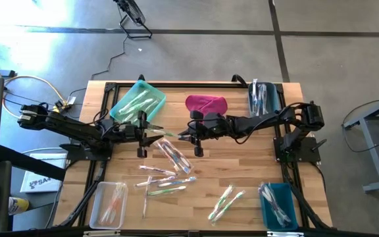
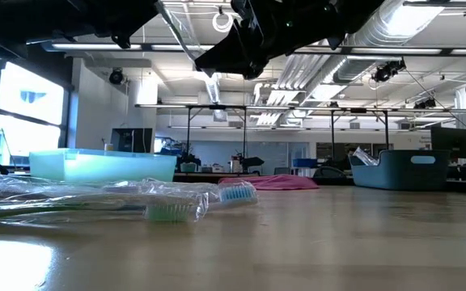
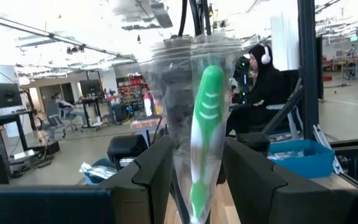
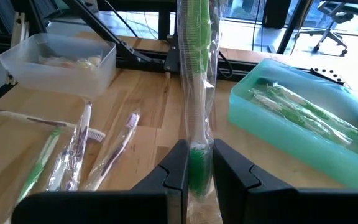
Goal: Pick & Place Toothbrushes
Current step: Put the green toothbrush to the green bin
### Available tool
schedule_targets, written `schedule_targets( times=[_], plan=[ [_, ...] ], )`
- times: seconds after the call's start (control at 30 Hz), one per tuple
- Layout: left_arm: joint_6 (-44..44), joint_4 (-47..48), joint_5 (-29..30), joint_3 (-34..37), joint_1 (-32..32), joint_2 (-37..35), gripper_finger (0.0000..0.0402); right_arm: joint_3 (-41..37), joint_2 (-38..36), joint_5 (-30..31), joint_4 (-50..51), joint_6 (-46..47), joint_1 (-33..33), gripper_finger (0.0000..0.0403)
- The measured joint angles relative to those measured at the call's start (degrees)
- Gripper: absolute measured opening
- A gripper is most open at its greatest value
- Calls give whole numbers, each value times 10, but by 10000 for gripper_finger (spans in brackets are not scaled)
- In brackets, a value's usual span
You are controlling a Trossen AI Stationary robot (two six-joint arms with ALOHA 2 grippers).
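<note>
**Green toothbrush between both arms, mid-table**

You have the green toothbrush (image 4: 196,93) aloft, right gripper (image 4: 196,169) clamped on one end, left gripper (image 3: 194,171) still partly open around the other. Light, stiff; slick wrapper, so grip the handle. The high, low and right wrist views show the teal tray (image 1: 137,101) nearby.

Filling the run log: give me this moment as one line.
phase: mid-air handover | left tool: partly open around green toothbrush | right tool: closed on same brush | loose toothbrushes on table
</note>
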State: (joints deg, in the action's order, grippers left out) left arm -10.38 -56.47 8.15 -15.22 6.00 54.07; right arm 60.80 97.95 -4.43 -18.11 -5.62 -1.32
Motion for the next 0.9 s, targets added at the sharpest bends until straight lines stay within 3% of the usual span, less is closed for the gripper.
schedule_targets(
  times=[0.27,0.6,0.9],
  plan=[
    [1,0,1,-15,0,43,136,0,0,11,0,0,0,41],
    [5,0,0,-15,0,47,134,0,0,13,0,-2,0,40],
    [5,0,1,-15,0,47,65,0,0,12,0,-2,0,40]
  ],
)
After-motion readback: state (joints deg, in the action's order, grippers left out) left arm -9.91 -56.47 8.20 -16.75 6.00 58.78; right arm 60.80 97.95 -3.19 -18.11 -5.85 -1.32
